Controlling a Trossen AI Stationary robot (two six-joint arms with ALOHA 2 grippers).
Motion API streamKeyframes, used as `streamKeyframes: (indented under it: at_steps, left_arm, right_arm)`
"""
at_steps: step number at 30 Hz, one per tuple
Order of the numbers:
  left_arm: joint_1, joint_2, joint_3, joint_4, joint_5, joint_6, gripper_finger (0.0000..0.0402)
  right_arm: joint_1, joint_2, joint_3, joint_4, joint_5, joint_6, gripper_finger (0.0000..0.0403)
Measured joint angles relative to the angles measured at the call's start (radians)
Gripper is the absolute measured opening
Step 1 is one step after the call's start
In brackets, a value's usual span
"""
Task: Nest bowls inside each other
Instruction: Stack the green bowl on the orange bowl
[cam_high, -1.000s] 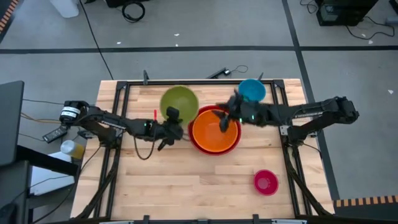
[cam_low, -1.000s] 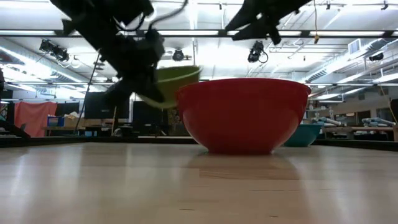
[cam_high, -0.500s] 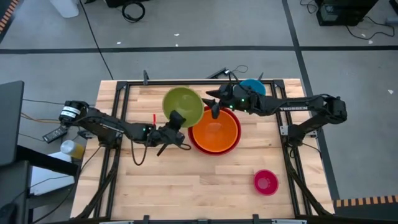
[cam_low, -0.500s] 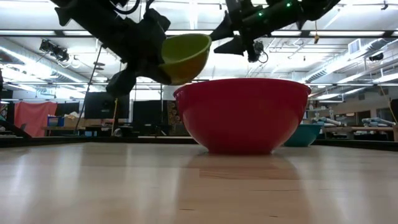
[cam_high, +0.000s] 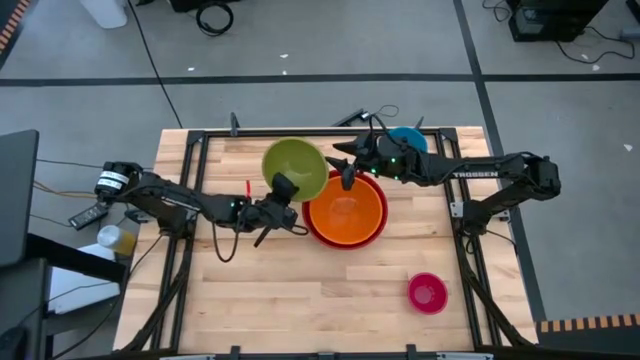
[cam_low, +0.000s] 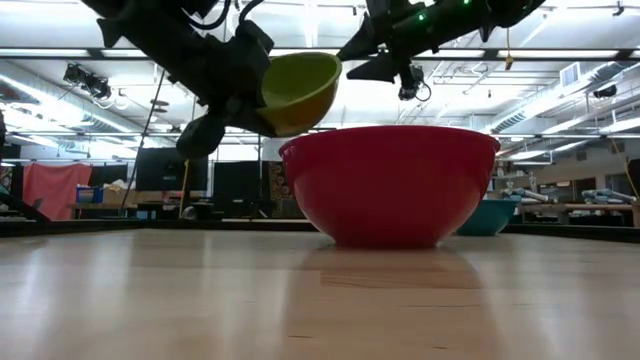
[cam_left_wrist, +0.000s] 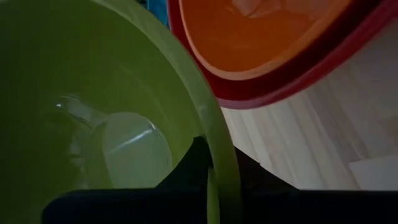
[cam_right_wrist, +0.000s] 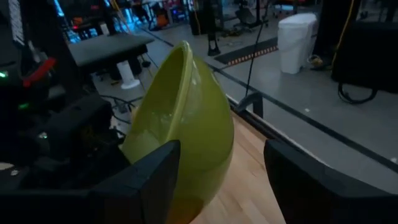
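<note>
The lime green bowl (cam_high: 295, 168) hangs tilted in the air just left of the red bowl (cam_low: 390, 185), with my left gripper (cam_high: 283, 192) shut on its near rim. The orange bowl (cam_high: 345, 210) sits nested inside the red bowl (cam_high: 309, 226), which stands on the table. My right gripper (cam_high: 345, 167) is open at the green bowl's right side, above the red bowl's far rim; in the right wrist view its fingers flank the green bowl (cam_right_wrist: 186, 106). The blue bowl (cam_high: 408, 137) stands at the far right, and the pink bowl (cam_high: 427, 293) at the near right. My left gripper pinches the green bowl's rim (cam_left_wrist: 219, 155), one finger (cam_left_wrist: 194, 167) inside the bowl and one (cam_left_wrist: 249, 175) outside. It comes from the table's left, slanting slightly down. The bowl is lifted clear and tilted. My right gripper stands against the bowl's outer wall (cam_right_wrist: 205, 155); I cannot tell whether it touches.
Bare wooden table (cam_high: 300, 300) lies near and left of the red bowl. A black frame (cam_high: 190, 180) runs along the table's edges. The blue bowl (cam_low: 490, 215) shows behind the red bowl in the low view.
My right gripper has swung from above the orange bowl toward the table's far left, up to the green bowl. My left gripper has rolled its wrist; the green bowl has risen from behind the red bowl's rim to above it and tipped more.
</note>
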Motion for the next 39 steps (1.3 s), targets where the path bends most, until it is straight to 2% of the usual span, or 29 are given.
streamKeyframes:
  at_steps: [3,8,11,15,20,27,31,36,37,39]
  left_arm:
    - [0.000,0.001,-0.001,0.007,0.001,-0.025,0.0023]
    - [0.002,0.004,-0.002,-0.008,0.005,-0.053,0.0023]
    - [0.007,0.006,-0.001,0.008,0.003,-0.054,0.0023]
    - [0.017,0.015,-0.001,0.017,0.008,-0.050,0.0023]
    - [0.038,0.034,0.000,0.029,0.020,-0.065,0.0023]
    - [0.041,0.047,-0.001,0.028,0.026,-0.053,0.0023]
    - [0.041,0.047,-0.001,0.029,0.027,-0.045,0.0023]
    - [0.040,0.047,0.000,0.075,0.040,-0.070,0.0028]
    - [0.039,0.048,0.001,0.098,0.045,-0.094,0.0032]
    - [0.038,0.048,0.001,0.146,0.049,-0.140,0.0049]
  right_arm:
    - [0.001,0.000,0.000,0.011,0.043,-0.024,0.0245]
    - [0.003,-0.012,0.003,0.075,0.190,-0.094,0.0245]
    - [0.008,0.005,0.002,0.087,0.130,-0.087,0.0245]
    - [0.023,0.048,0.002,0.095,0.137,-0.079,0.0245]
    - [0.012,0.117,0.002,0.151,0.097,-0.038,0.0245]
    - [0.006,0.194,0.002,0.161,0.197,-0.040,0.0233]
    - [0.006,0.194,0.004,0.140,0.203,-0.038,0.0180]
    - [0.004,0.159,0.007,0.095,0.212,-0.031,0.0043]
    - [0.004,0.154,0.007,0.092,0.218,-0.039,0.0030]
    - [0.004,0.142,0.006,0.083,0.236,-0.052,0.0029]
